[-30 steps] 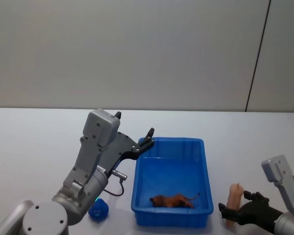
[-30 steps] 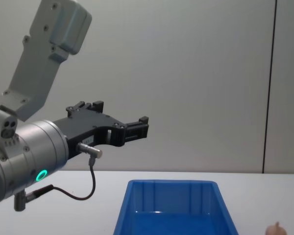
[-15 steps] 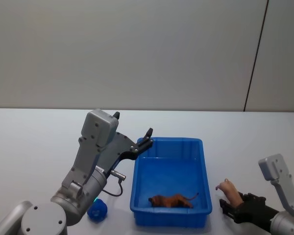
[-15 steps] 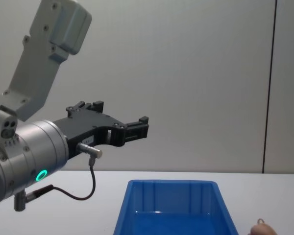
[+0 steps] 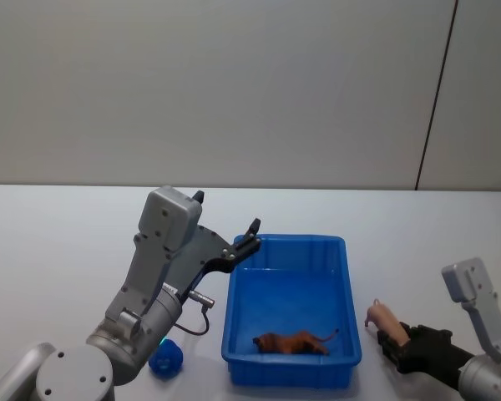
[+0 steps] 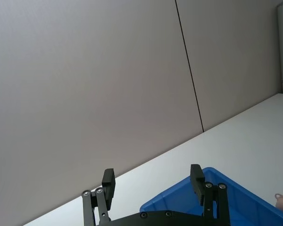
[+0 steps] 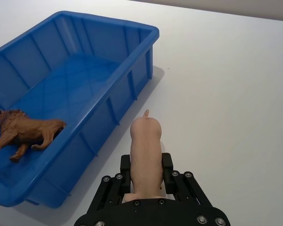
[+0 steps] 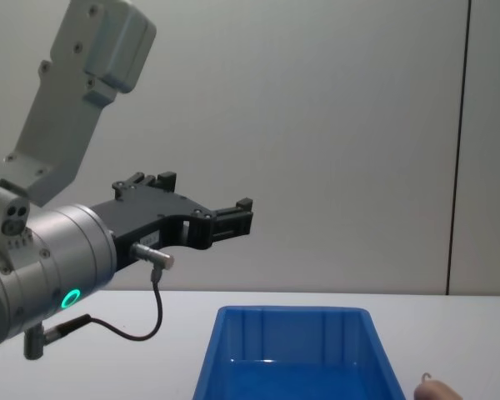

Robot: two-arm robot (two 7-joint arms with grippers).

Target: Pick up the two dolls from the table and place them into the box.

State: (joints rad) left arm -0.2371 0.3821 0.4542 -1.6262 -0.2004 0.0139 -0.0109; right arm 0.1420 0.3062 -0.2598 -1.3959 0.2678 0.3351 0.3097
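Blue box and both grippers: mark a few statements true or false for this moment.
1. The right gripper is shut on a pink doll. True.
2. The pink doll lies inside the blue box. False: it is held outside the box, over the table off its right side.
3. A brown lion toy lies in the box. True.
4. The left gripper grips a doll. False: its fingers are open and hold nothing, raised by the box's far left corner.

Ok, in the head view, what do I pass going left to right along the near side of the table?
Small blue ball → box with brown lion figure inside → pink doll, gripped by the right gripper.
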